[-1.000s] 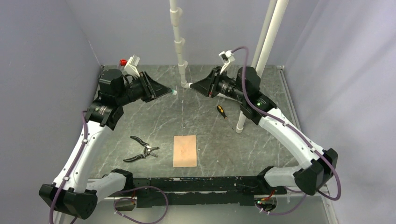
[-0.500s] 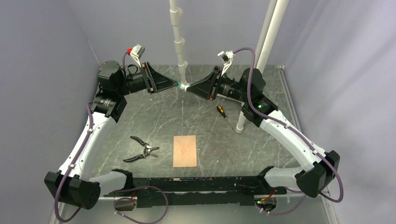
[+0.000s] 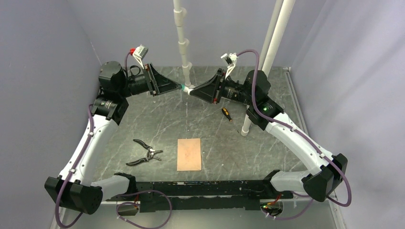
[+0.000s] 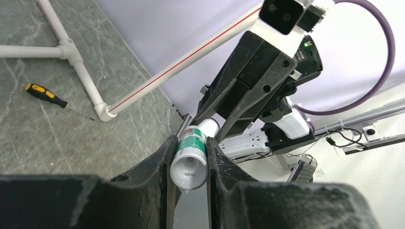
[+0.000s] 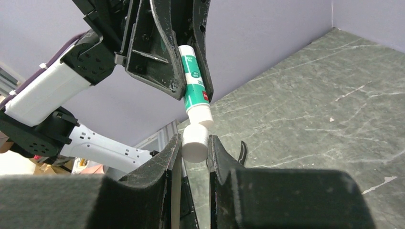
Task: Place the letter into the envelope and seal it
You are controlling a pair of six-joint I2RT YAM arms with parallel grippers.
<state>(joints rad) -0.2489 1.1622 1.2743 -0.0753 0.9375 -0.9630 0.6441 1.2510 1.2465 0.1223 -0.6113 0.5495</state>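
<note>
One pinkish-tan paper rectangle, the envelope, lies flat near the table's front edge with faint seam marks at its middle and no flap standing open. The letter does not show as a separate sheet. High over the back of the table, my left gripper is shut on a green-and-white glue stick. My right gripper faces it, shut on the white cap. The cap touches the bare white end of the stick. Both grippers are far from the envelope.
Black pliers lie left of the envelope. A yellow-handled screwdriver lies under the right arm. White pipes rise at the back centre, and another pipe slants by the right arm. Purple walls close in three sides.
The left arm lifted and swung right, bringing the glue stick to the cap in the right gripper. Both tips now meet. The envelope, pliers and screwdriver have not moved.
</note>
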